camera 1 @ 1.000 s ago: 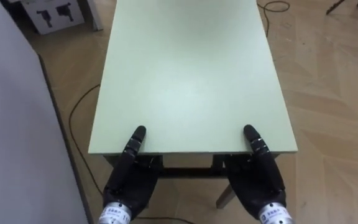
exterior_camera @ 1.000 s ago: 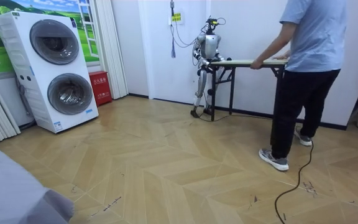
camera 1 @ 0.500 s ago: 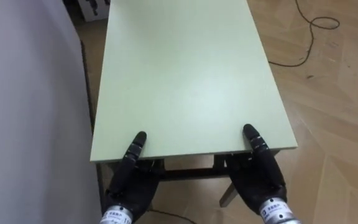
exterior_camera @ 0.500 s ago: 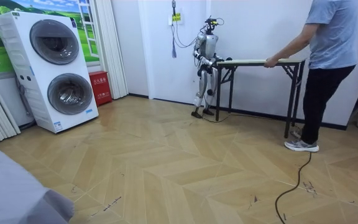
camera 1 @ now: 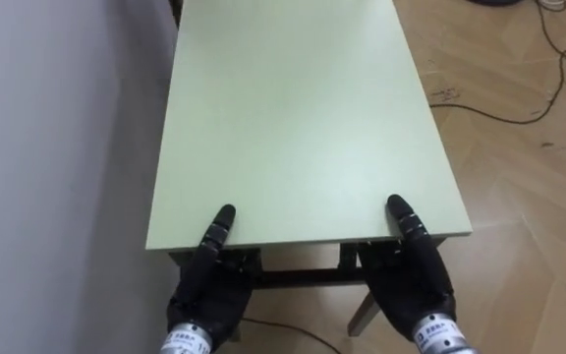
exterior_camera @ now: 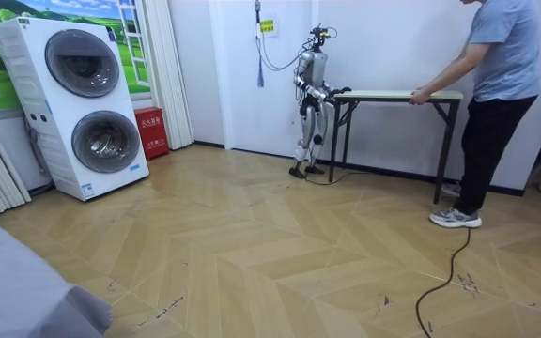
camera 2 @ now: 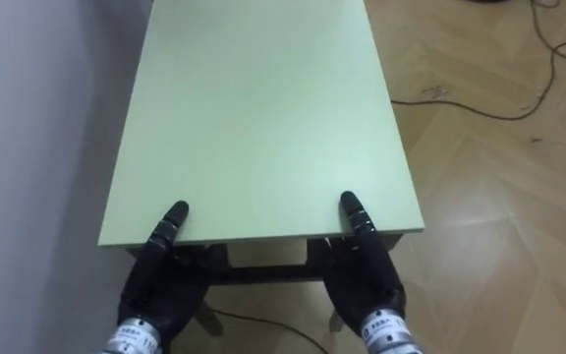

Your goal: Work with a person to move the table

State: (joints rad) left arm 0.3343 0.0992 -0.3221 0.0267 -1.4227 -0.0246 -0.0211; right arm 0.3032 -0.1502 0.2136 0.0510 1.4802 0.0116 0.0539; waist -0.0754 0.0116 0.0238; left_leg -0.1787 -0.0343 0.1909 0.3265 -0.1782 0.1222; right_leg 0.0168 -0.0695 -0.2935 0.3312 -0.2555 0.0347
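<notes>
The pale green table (camera 1: 303, 118) stretches away from me, its near short edge just in front of my body. My left hand (camera 1: 207, 283) holds that edge at the left, its thumb (camera 1: 221, 221) on top and the palm below. Towards the right corner my right hand (camera 1: 408, 278) grips the same way, thumb (camera 1: 403, 218) on the top. In the room view I stand at the table's (exterior_camera: 397, 94) left end beside the white wall. At its far end a person (exterior_camera: 498, 84) in a blue shirt leans forward, holding it with a hand (exterior_camera: 420, 96).
A white wall (camera 1: 47, 147) runs close along the table's left side. Dark cables (camera 1: 519, 98) lie on the wood floor to the right. Stacked washing machines (exterior_camera: 83, 103) and a red box (exterior_camera: 150, 131) stand at the room view's left, with open floor between.
The table has shifted towards the room view's right and closer to the wall, the person stepping back with it. The box on the floor at my upper left has left my view. Both hands keep their grip.
</notes>
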